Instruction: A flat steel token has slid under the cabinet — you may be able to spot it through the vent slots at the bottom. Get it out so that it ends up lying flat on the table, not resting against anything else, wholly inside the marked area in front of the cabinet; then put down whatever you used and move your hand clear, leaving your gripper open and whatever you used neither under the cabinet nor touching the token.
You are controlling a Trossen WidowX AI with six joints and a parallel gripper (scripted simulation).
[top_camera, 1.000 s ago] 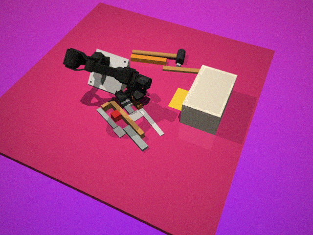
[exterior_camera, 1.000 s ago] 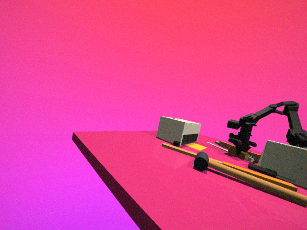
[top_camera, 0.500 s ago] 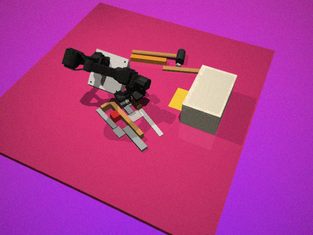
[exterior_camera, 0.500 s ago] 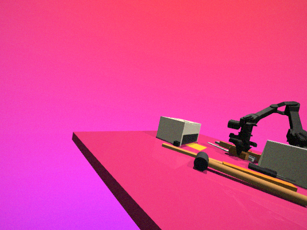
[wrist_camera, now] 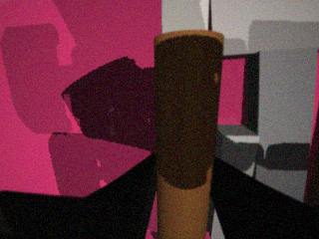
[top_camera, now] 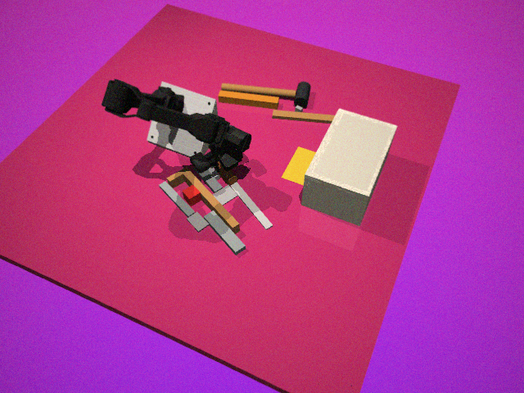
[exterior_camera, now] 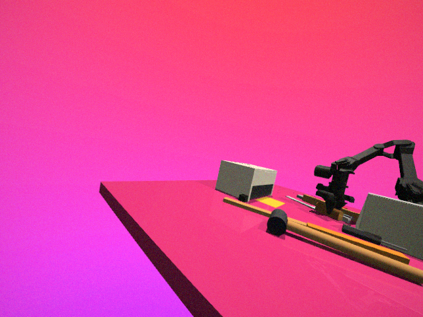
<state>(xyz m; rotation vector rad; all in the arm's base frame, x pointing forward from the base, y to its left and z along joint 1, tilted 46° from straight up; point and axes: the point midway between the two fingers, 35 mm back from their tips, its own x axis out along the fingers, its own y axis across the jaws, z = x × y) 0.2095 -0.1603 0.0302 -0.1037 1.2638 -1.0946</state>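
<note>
My gripper (top_camera: 220,164) (exterior_camera: 332,207) (wrist_camera: 181,160) is shut on a round brown handle (top_camera: 230,176) (wrist_camera: 188,110), low over a cluster of grey metal pieces. What the handle joins to is hard to tell. The white cabinet (top_camera: 349,152) (exterior_camera: 235,179) stands well away from the gripper; its dark low front opening (exterior_camera: 262,191) shows in the exterior view. The yellow marked area (top_camera: 296,164) (exterior_camera: 271,201) lies in front of it, partly hidden by the cabinet in the top view. The steel token cannot be made out in any view.
Beside the gripper lie a bent wooden piece (top_camera: 211,201), a red block (top_camera: 191,195), a grey bar (top_camera: 225,233) and a pale strip (top_camera: 255,208). A black-headed mallet (top_camera: 302,93) (exterior_camera: 277,222), an orange bar (top_camera: 248,99) and a wooden stick (top_camera: 302,116) (exterior_camera: 246,206) lie farther off.
</note>
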